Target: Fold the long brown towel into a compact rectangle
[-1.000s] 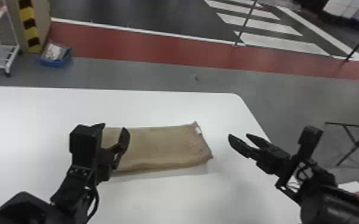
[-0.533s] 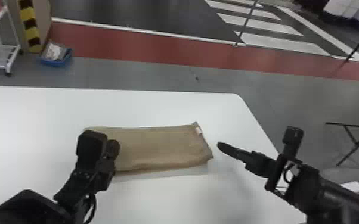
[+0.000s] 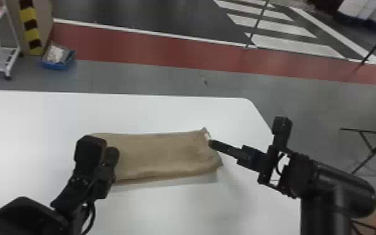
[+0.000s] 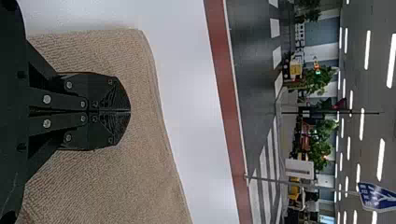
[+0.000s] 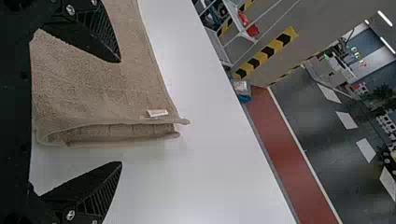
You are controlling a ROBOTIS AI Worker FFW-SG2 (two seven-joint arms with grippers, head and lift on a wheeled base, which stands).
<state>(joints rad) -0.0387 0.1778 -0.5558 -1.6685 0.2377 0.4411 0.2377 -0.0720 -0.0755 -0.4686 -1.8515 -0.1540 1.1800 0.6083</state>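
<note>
At right end of towel (image 3: pixel 165 153), your right end effector (image 5: pixel 121 112) gapes; long axis runs leftward, toward clenched left end effector (image 4: pixel 130 112).

We observe bright, diffuse illumination across the white table (image 3: pixel 181 209) in the head view. We note a soft grey shadow along the near edge of the brown towel (image 3: pixel 165 153) and a dull highlight on the black right forearm (image 3: pixel 337 190). In the left wrist view, we identify rows of lit ceiling lights (image 4: pixel 362 123) as visible light sources. We register small glints on the screws (image 4: pixel 46 99). We find pale sheen on the grey floor (image 3: pixel 312 93).
</note>
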